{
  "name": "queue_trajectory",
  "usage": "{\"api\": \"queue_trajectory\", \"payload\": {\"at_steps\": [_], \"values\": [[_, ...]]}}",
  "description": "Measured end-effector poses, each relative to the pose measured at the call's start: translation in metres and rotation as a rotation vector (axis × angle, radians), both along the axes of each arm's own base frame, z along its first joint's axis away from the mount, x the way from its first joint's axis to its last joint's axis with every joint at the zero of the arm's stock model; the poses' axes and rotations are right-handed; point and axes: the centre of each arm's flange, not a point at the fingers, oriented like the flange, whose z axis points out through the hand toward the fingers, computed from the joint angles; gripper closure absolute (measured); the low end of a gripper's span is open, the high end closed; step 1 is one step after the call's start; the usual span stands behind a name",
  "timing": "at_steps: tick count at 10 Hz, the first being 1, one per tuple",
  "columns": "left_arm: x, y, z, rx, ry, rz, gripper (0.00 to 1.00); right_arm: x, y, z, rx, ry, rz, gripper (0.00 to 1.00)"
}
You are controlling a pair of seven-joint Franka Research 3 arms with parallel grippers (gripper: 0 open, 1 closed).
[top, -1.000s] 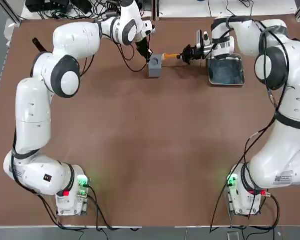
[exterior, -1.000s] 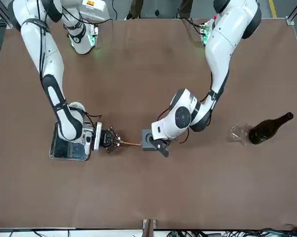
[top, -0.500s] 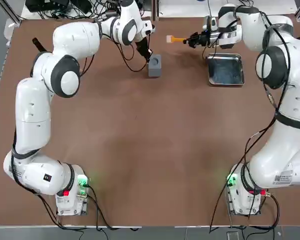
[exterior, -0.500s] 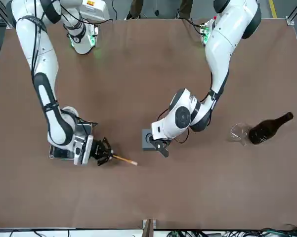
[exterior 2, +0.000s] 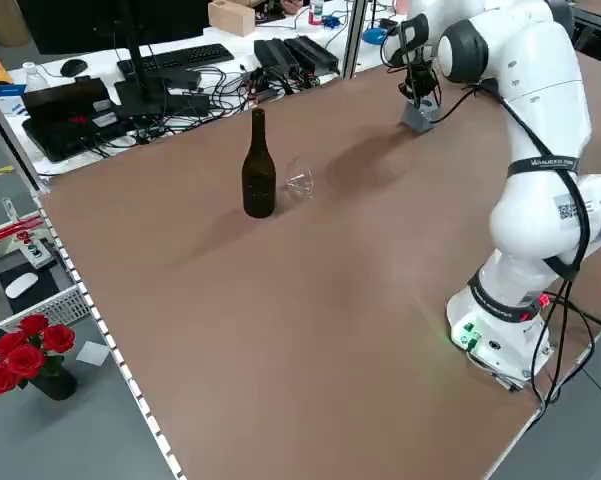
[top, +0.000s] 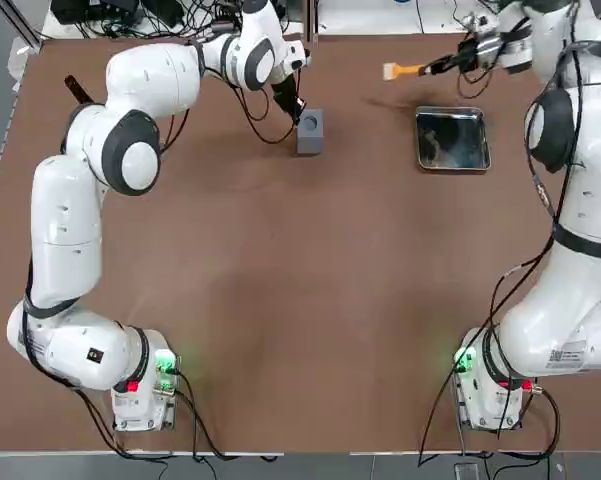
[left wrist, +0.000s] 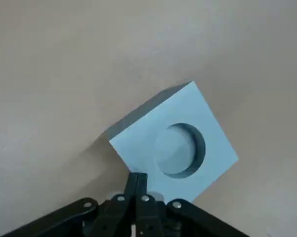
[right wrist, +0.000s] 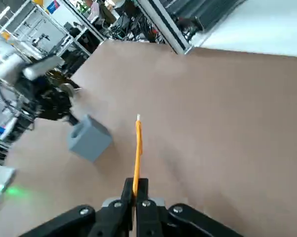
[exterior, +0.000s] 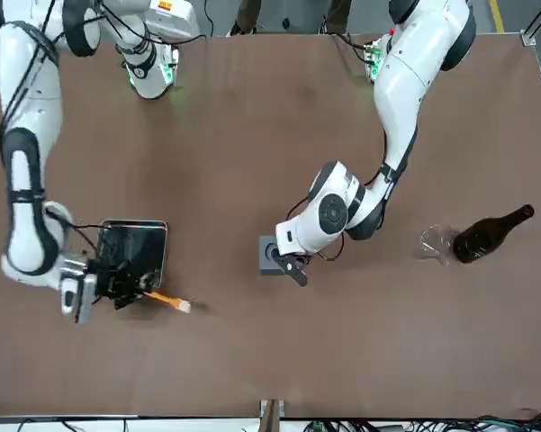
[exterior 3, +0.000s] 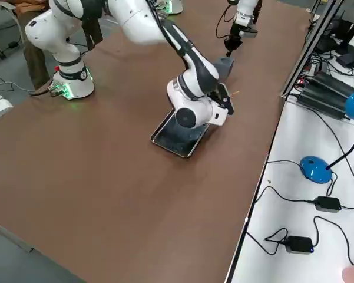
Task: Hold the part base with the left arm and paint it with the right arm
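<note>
The part base (top: 310, 128) is a small grey cube with a round hole in its top, standing on the brown table at the far middle. My left gripper (top: 293, 108) is shut, and its joined fingertips (left wrist: 137, 180) rest against the near edge of the cube (left wrist: 175, 143). My right gripper (top: 452, 63) is shut on an orange-handled brush (top: 405, 70) and holds it in the air, well to the right of the cube, beyond the tray's far edge. In the right wrist view the brush (right wrist: 137, 148) points past the cube (right wrist: 90, 138), well apart from it.
A shiny metal tray (top: 418, 140) lies on the table right of the cube, below the right gripper. A dark bottle (exterior: 486, 234) and a clear glass (exterior: 437, 241) lie far out on the left arm's side. Cables and equipment crowd the benches beyond the table's edges.
The right gripper has pulled the brush off the cube's side and carried it up and away, past the tray's far edge. The left gripper and the cube have stayed put.
</note>
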Motion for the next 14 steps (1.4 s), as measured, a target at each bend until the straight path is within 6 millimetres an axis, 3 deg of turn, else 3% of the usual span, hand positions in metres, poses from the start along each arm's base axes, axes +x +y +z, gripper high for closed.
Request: {"api": "queue_trajectory", "payload": {"at_steps": [3,4,5,7,9,12,13,14], "values": [[0.002,0.0,0.006,-0.006,-0.007,0.002,0.99,-0.033,-0.079,0.013,-0.024,0.295,-0.058,0.96],[0.006,0.004,0.023,-0.003,-0.011,0.003,0.99,-0.044,-0.104,0.016,-0.061,0.385,-0.093,0.96],[0.012,0.017,0.052,0.016,-0.004,0.006,0.99,-0.054,-0.127,0.018,-0.1,0.448,-0.125,0.96],[0.026,0.071,0.129,0.069,0.01,0.037,0.98,-0.071,-0.163,0.015,-0.146,0.508,-0.185,0.96],[0.02,0.124,0.191,0.156,0.055,0.019,0.68,-0.087,-0.189,-0.002,-0.167,0.554,-0.221,0.96],[-0.004,0.152,0.232,0.348,0.001,-0.09,0.25,-0.105,-0.208,-0.05,-0.169,0.637,-0.246,0.96],[-0.015,0.159,0.244,0.405,-0.025,-0.09,0.12,-0.108,-0.211,-0.06,-0.172,0.652,-0.252,0.96],[-0.023,0.179,0.262,0.435,-0.026,-0.042,0.01,-0.11,-0.215,-0.063,-0.176,0.657,-0.258,0.96]]}}
